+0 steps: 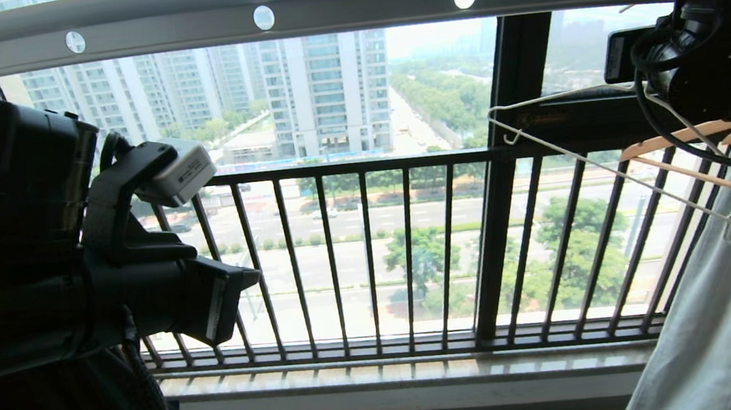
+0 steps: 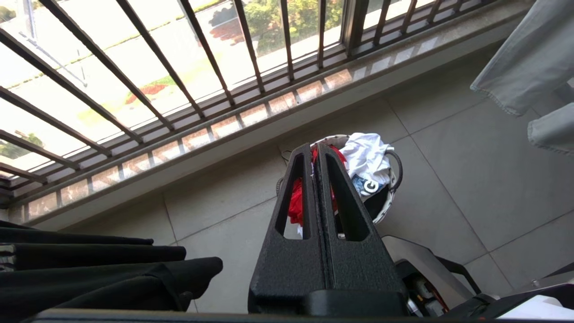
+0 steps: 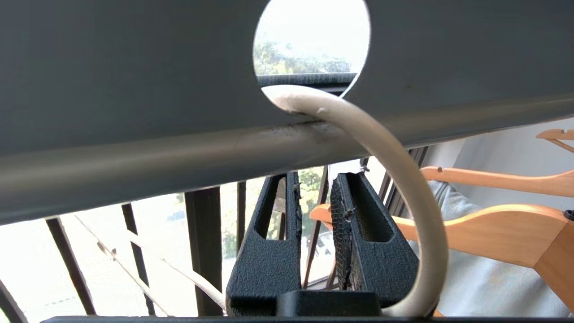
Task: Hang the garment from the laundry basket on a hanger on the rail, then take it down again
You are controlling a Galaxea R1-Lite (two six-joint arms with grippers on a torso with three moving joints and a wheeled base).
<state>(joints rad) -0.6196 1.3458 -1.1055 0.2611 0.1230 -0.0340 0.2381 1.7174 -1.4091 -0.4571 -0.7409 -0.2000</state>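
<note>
While hooked through rail (image 3: 134,89), hanger (image 1: 606,169) slants downward rightward.

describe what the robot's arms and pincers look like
Both arms are bulky matte black. The left arm carries a pale grey box-shaped module with a small label at its wrist. The right arm is wrapped in looping black cables. Each pincer, left pincer and right pincer, has two tapered black fingers of grainy textured plastic with triangular cut-out windows.
</note>
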